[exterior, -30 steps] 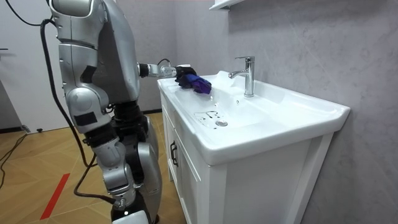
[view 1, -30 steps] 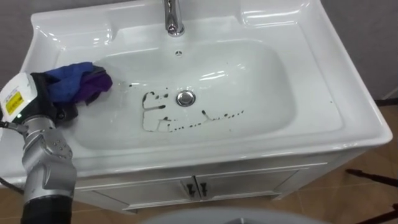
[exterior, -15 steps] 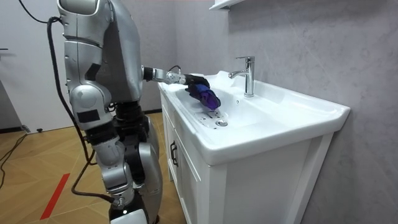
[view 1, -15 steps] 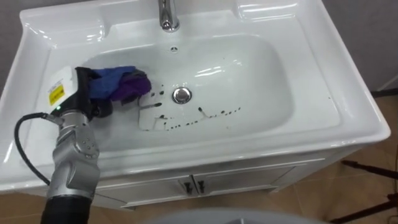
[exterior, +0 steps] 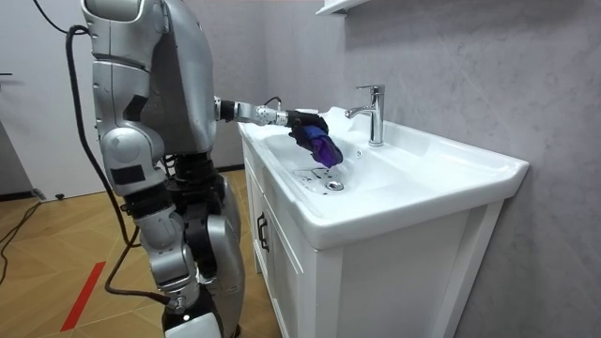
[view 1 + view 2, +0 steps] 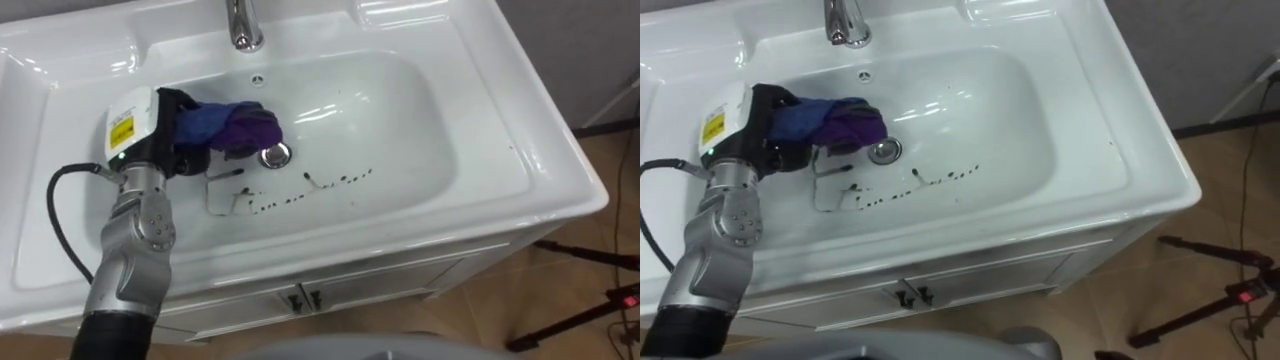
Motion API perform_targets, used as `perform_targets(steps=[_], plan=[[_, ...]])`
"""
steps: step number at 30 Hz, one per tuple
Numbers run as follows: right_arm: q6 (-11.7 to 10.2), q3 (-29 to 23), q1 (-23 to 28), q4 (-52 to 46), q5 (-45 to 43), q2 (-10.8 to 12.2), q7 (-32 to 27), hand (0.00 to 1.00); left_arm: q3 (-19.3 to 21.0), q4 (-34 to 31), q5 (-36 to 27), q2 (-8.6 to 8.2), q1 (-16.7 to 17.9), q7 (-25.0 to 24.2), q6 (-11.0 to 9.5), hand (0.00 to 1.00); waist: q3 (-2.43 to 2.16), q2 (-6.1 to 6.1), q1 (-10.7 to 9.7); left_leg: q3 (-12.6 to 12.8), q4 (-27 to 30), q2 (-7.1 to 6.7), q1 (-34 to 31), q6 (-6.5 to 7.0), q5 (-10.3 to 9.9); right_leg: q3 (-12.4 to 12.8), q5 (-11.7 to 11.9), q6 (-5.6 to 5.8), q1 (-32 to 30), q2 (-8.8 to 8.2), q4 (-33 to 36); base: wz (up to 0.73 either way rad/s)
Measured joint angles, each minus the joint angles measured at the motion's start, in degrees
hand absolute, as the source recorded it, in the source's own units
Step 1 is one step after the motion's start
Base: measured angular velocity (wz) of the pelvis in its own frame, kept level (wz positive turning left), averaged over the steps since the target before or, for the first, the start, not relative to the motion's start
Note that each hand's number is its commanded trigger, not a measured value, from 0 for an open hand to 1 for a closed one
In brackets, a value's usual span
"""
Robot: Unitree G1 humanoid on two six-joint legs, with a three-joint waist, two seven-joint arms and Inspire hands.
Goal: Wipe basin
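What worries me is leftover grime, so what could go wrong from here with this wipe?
1. The left hand holds the cloth bunched beside the drain, behind the dark marks. A stroke along that line may miss the marks nearer the front of the basin.
2. A bunched cloth probably touches little surface, so it may smear the marks rather than lift them.
3. The faucet stands behind the hand, and a backward sweep could knock it.

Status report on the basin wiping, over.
Left robot hand shut on cloth, beside drain. Dark marks in basin, not yet wiped. Nothing in the way.
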Motion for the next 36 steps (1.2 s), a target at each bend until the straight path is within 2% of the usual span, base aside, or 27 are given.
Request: perform_targets(steps=[3,9,11,14,24,26,32,36], plan=[[0.0,-0.1,0.0,0.0,-2.3,0.1,1.1,0.00,-0.6,0.3,0.4,0.05,0.0,-0.3,-0.1,1.00,0.07,0.05,-0.2,0.0,0.4,0.26,-0.2,-0.01,0.0,0.1,0.0,0.00,0.0,0.01,0.1,0.00],[1.0,-1.3,0.2,-0.3,-6.4,0.6,2.3,0.00,-0.9,2.8,7.1,0.38,0.1,-3.9,0.2,1.00,-0.03,0.28,-0.4,0.1,0.6,0.27,-0.4,-0.02,0.0,0.0,0.1,-0.11,0.0,0.06,0.3,0.01],[1.5,-1.9,0.2,-0.4,-6.6,0.6,2.4,0.00,-1.2,4.6,10.0,0.44,0.1,-5.6,1.7,1.00,-0.05,0.30,-0.5,0.2,0.9,0.26,-0.6,-0.03,0.0,-0.1,0.1,-0.16,0.0,0.07,0.4,0.00],[1.7,-2.0,0.2,-0.3,-6.6,0.6,2.4,0.00,-1.3,5.6,12.4,0.64,0.1,-7.2,2.7,1.00,-0.11,0.36,-0.6,0.4,0.9,0.24,-0.5,-0.03,0.0,0.0,0.1,-0.25,-0.6,0.13,0.5,0.00],[2.1,-1.9,-0.3,-0.6,-8.4,0.5,3.5,0.00,-2.2,5.8,14.7,1.30,0.2,-13.3,5.0,1.00,-0.28,0.49,-0.4,1.0,1.5,0.30,-0.9,-0.04,0.0,0.1,0.1,-0.30,-1.2,0.02,1.1,-0.01],[3.1,-1.9,-1.2,-0.6,-8.5,0.3,3.6,0.00,-2.8,7.5,15.0,1.76,0.1,-14.2,5.3,1.00,-0.48,0.69,-0.4,1.7,1.5,0.34,-1.1,-0.04,0.0,0.1,0.1,-0.32,-1.6,-0.06,1.4,-0.07],[3.8,-2.0,-1.3,-0.7,-8.5,-0.6,4.1,0.00,-2.8,8.6,14.9,1.92,-1.0,-18.3,6.4,1.00,-0.71,0.62,-0.3,2.7,1.7,0.62,-0.6,-0.04,0.0,0.3,-0.2,-0.42,-1.6,-0.21,2.2,-0.04],[4.2,-2.0,-1.3,-0.6,-8.5,-0.7,4.1,0.00,-2.4,9.9,15.0,1.93,-1.8,-19.9,6.8,1.00,-0.69,0.67,-0.2,4.1,1.7,0.71,0.2,-0.04,0.0,0.7,-0.6,-0.70,-1.4,-0.20,2.5,-0.08]])
